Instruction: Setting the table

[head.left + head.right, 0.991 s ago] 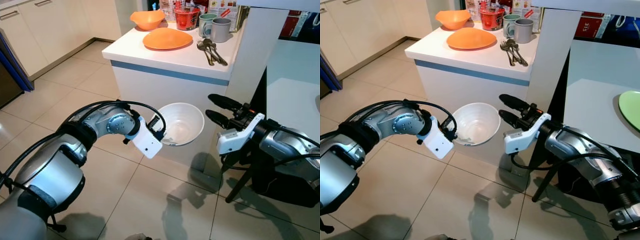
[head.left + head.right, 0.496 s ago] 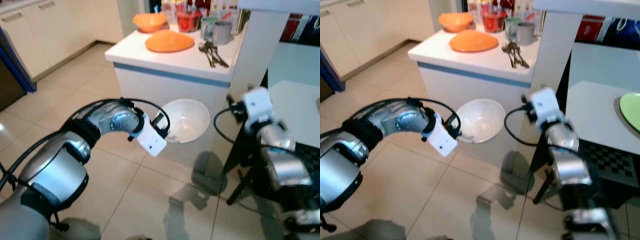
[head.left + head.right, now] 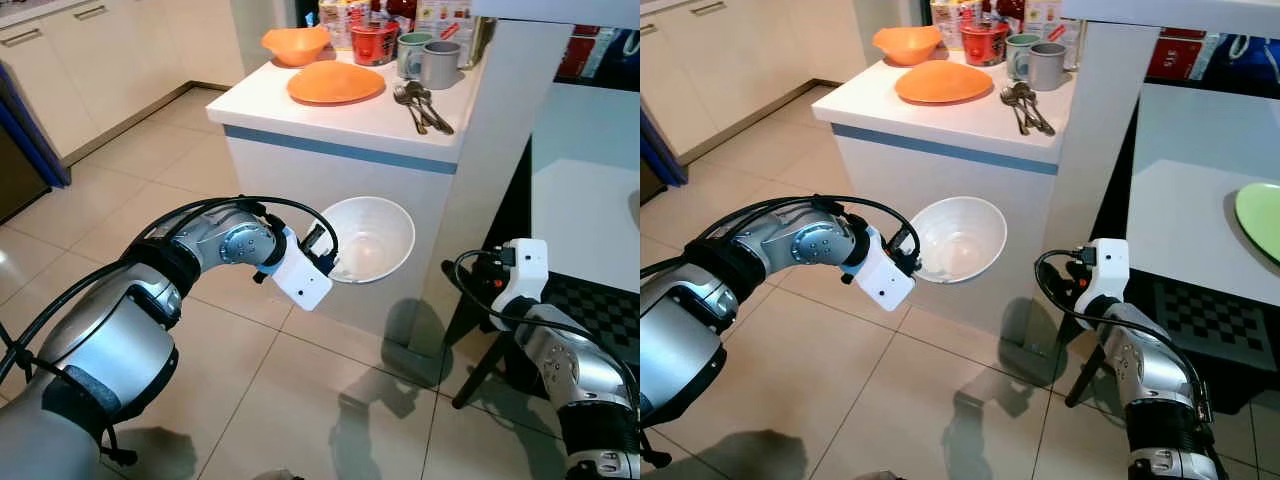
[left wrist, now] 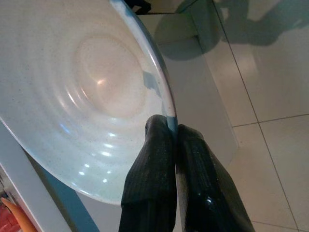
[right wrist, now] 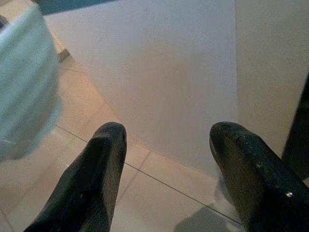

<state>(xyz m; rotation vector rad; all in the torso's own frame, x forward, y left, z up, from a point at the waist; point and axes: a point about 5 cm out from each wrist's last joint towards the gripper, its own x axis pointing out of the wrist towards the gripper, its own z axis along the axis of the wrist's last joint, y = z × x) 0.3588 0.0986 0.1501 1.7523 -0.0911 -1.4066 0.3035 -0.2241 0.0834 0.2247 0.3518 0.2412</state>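
The left gripper [image 4: 171,133] is pinching the rim of a white bowl [image 3: 368,238], holding it in the air in front of the white counter [image 3: 350,105]. The right gripper [image 5: 166,140] is hanging low beside the counter, its fingers spread apart around nothing.

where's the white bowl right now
The white bowl is held off the floor by the left gripper, pinched at its rim, just in front of the white counter that carries the orange plate.
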